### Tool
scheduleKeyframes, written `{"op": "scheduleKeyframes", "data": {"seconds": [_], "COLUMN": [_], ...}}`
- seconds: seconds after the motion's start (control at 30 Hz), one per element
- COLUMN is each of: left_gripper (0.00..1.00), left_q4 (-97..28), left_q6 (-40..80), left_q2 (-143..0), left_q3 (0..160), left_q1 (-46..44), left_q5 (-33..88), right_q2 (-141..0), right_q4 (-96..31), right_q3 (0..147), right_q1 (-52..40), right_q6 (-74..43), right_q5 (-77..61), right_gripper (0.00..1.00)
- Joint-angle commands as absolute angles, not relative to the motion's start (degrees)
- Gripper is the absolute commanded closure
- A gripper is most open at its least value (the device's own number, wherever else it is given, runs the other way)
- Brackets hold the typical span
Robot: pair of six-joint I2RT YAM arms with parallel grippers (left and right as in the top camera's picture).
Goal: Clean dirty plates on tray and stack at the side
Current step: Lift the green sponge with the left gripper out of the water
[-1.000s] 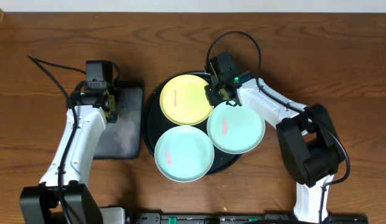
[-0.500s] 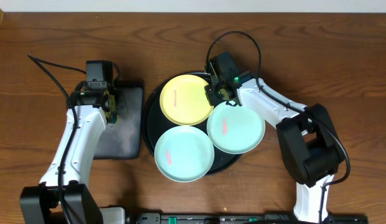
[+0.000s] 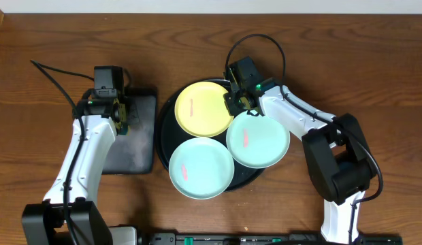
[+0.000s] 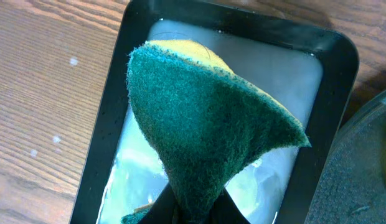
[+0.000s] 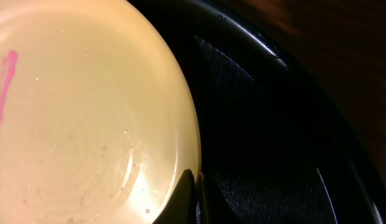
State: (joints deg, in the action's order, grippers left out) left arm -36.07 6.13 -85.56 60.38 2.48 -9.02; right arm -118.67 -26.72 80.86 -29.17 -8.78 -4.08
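Note:
Three plates lie on the round black tray (image 3: 162, 117): a pale yellow plate (image 3: 203, 109) at the back with a pink smear, and two mint-aqua plates, one at the front (image 3: 201, 167) and one at the right (image 3: 258, 141), both with reddish smears. My right gripper (image 3: 235, 99) is shut on the yellow plate's right rim (image 5: 192, 134); the tray's dark floor (image 5: 268, 155) lies beside it. My left gripper (image 3: 122, 117) is shut on a green and yellow sponge (image 4: 205, 124) above the small rectangular tray (image 4: 330, 68).
The small rectangular black tray (image 3: 139, 146) with a wet grey inside sits left of the round tray. Brown wooden table (image 3: 61, 41) lies all around. Cables run from both arms across the back.

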Motion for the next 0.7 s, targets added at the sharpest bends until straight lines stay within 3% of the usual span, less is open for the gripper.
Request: {"op": "scheduleKeyframes", "data": {"seconds": [0.0, 0.67], "left_gripper": [0.93, 0.93], "left_q4": [-35.4, -34.4], "left_q6": [6.2, 4.9], "left_q2": [-85.8, -85.8], "left_q3": [59.8, 59.8], "left_q1": [2.3, 2.3], "left_q5": [-9.9, -9.9], "right_q2": [-119.6, -119.6], "right_q4": [-27.0, -27.3], "right_q3": [80.8, 80.8], "right_q1": [-29.8, -29.7], "right_q6": [-8.5, -8.5], "right_q5": [-3.3, -3.3], "right_gripper": [0.99, 0.99]}}
